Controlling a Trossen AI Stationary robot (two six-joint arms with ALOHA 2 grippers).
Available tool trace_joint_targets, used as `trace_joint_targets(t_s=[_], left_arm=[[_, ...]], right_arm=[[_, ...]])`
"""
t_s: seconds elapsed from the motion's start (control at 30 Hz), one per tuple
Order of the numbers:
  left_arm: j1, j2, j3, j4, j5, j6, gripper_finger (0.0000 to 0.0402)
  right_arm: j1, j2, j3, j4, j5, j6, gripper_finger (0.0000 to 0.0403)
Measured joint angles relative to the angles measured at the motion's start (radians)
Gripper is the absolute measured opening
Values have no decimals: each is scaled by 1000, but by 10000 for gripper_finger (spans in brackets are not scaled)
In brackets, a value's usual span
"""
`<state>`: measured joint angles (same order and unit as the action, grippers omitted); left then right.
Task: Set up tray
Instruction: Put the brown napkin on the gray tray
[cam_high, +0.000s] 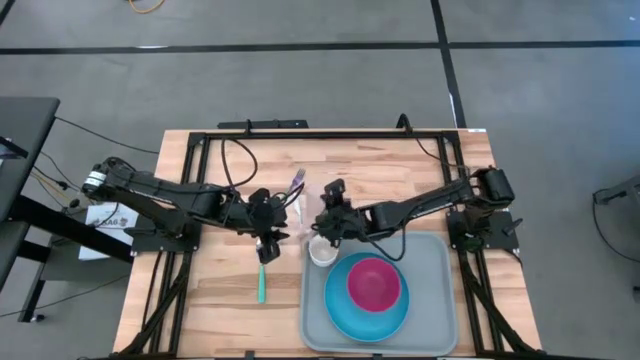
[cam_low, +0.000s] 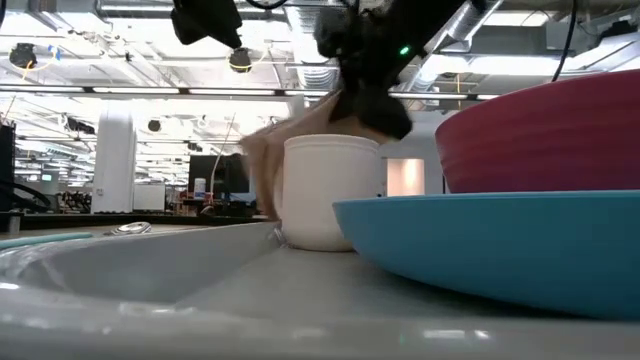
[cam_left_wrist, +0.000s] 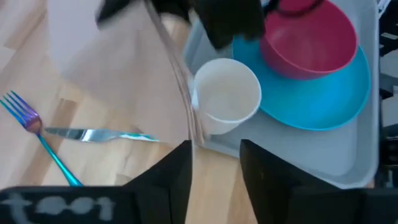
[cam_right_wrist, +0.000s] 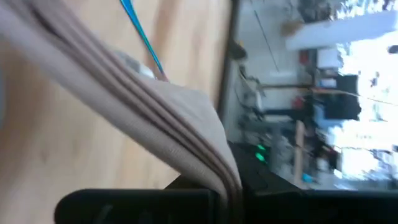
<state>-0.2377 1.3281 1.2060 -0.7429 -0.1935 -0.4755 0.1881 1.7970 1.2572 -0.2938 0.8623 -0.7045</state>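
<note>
Landmark: large flat light-grey rectangular plastic tray (cam_high: 437, 290) with rounded corners and a low rim, at the table's near right.
On tray: round blue plate (cam_high: 345, 311) carrying a magenta bowl (cam_high: 373, 283); white cup (cam_high: 322, 251) in the tray's far left corner.
Right gripper (cam_high: 326, 223): just beyond the tray's far left corner, above the cup; jaws closed on a folded beige cloth napkin (cam_right_wrist: 143, 118), the folds pinched at their upper end.
Left gripper (cam_high: 266, 240): to the left of the tray, apart from its rim; fingers (cam_left_wrist: 171, 177) parted with a gap, nothing between them.
Cutlery: teal-handled knife (cam_high: 262, 284) and iridescent fork (cam_high: 296, 181) on bare wood left of the tray.
Step (judged): napkin being carried towards the tray.
How to do it well: keep the pinch firm; lift the trailing cloth clear of the cup rim; lay it on the bare grey strip by the cup and plate, then release low.
Risk: hanging cloth may drag the cup over.
Tray axis: long axis runs from left to right across the table; long sides face far and near.
Tray attitude: flat, rim up.
</note>
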Motion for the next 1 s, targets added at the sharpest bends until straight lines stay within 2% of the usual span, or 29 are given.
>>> trace_joint_targets(t_s=[0.1, 0.37, 0.43, 0.5, 0.57, 0.63, 0.8, 1.0], left_arm=[[0, 0, 0, -3, 2, -74, 137], [0, 0, 0, -10, 5, -110, 131], [-4, 0, 0, -10, 3, -111, 129], [-5, 0, 0, -10, 4, -110, 128], [-10, 0, 0, -11, 4, -110, 127], [-13, 0, 0, -14, 4, -106, 127], [-25, 0, 0, -20, -1, -108, 127], [-37, 0, 0, -27, -6, -113, 127]], right_arm=[[2, -68, 0, -106, 57, 54, 5], [24, -333, 0, -368, 53, 403, 3], [47, -399, 0, -480, 9, 461, 3], [82, -458, -2, -596, -114, 470, 4], [132, -504, -12, -687, -249, 481, 3], [192, -539, -29, -739, -317, 548, 2], [390, -583, -80, -858, -311, 757, 1], [634, -586, -171, -849, -316, 1009, 1]])
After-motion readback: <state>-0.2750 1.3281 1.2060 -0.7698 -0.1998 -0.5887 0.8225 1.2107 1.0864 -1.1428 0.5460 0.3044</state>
